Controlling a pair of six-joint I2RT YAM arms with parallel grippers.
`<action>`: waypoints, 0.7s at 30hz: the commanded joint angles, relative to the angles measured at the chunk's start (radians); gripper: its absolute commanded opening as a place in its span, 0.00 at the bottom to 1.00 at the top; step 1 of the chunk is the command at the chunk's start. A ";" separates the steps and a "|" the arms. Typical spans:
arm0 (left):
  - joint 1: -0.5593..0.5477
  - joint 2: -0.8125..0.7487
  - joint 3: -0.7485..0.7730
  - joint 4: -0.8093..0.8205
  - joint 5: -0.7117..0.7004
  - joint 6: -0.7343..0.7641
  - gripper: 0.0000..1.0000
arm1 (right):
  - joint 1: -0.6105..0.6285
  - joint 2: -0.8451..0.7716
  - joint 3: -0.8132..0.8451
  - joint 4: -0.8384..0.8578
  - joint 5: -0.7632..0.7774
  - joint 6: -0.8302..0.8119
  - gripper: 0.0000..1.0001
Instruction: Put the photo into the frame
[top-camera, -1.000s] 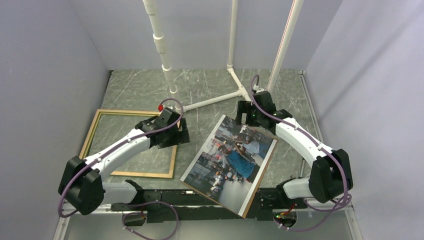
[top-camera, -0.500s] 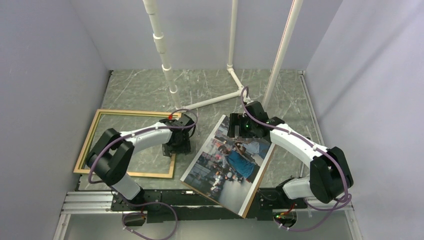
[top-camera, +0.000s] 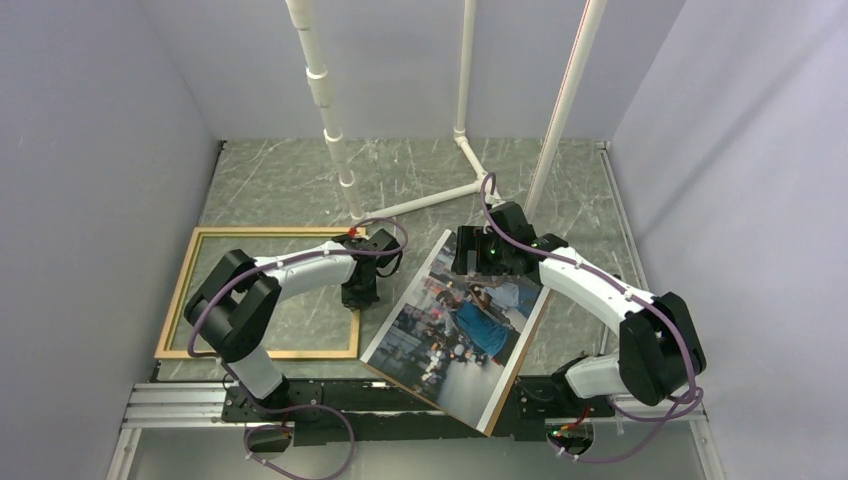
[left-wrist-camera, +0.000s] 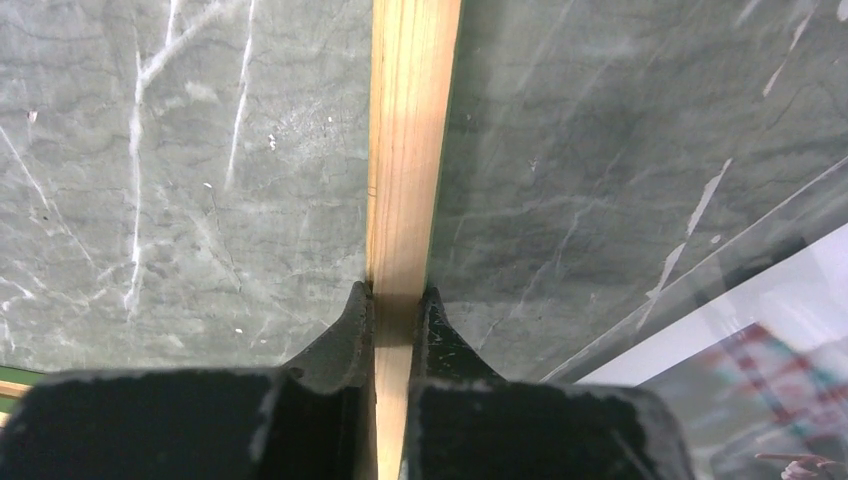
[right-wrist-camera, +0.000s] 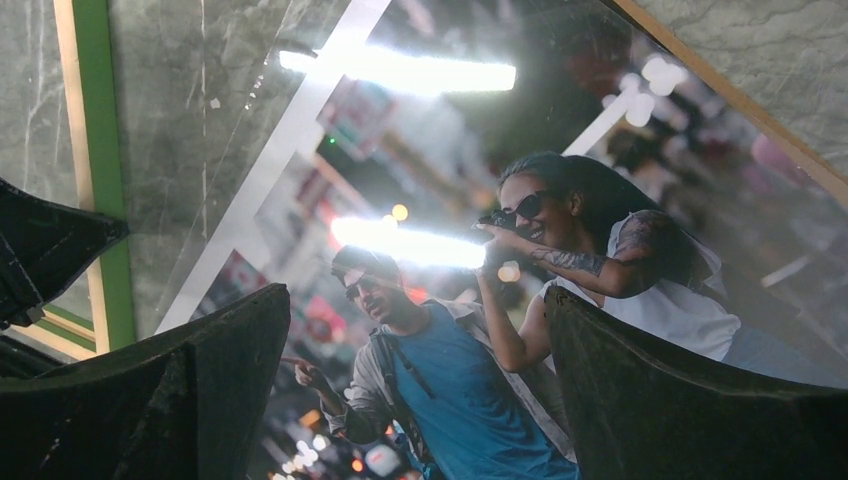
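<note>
Tabletop (top-camera: 270, 180): dark green, marbled, with white veins.

Left side: frame (top-camera: 260, 353) lies flat, pale wood face up, with bare tabletop showing through its opening. The left arm reaches across it to the right-hand rail.

Left end effector (top-camera: 362, 295) is clenched on that rail. In the left wrist view (left-wrist-camera: 395, 300) the two dark fingertips (left-wrist-camera: 352, 320) pinch the wooden strip (left-wrist-camera: 410, 150) from both sides, with no gap visible. A thin green edge shows along the strip's right side.

Centre: photo (top-camera: 460, 330) lies picture up just to the right of the frame, apart from it and turned at an angle to it. Its near corner sits over the dark rail by the arm bases. A clear sheet (left-wrist-camera: 700, 290) seems to lie over it, since ceiling lights glare across the print (right-wrist-camera: 450, 200). A brown board (top-camera: 527, 335) shows as a thin edge along the right side.

Right: right end effector (top-camera: 470, 255) is over the photo's far end, jaws spread wide (right-wrist-camera: 420, 400), with the man in blue between the fingers. They do not touch the surface.

Back: white pipes (top-camera: 330, 130) stand upright.
</note>
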 joint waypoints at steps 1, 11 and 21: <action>-0.019 -0.050 0.013 -0.053 0.007 -0.027 0.00 | 0.005 0.001 0.014 0.018 -0.015 0.000 1.00; -0.206 -0.051 0.109 -0.167 -0.047 -0.012 0.00 | 0.005 0.016 0.016 0.029 -0.063 -0.001 1.00; -0.382 0.018 0.176 -0.242 -0.039 -0.140 0.00 | 0.005 0.023 0.008 0.019 -0.074 -0.030 1.00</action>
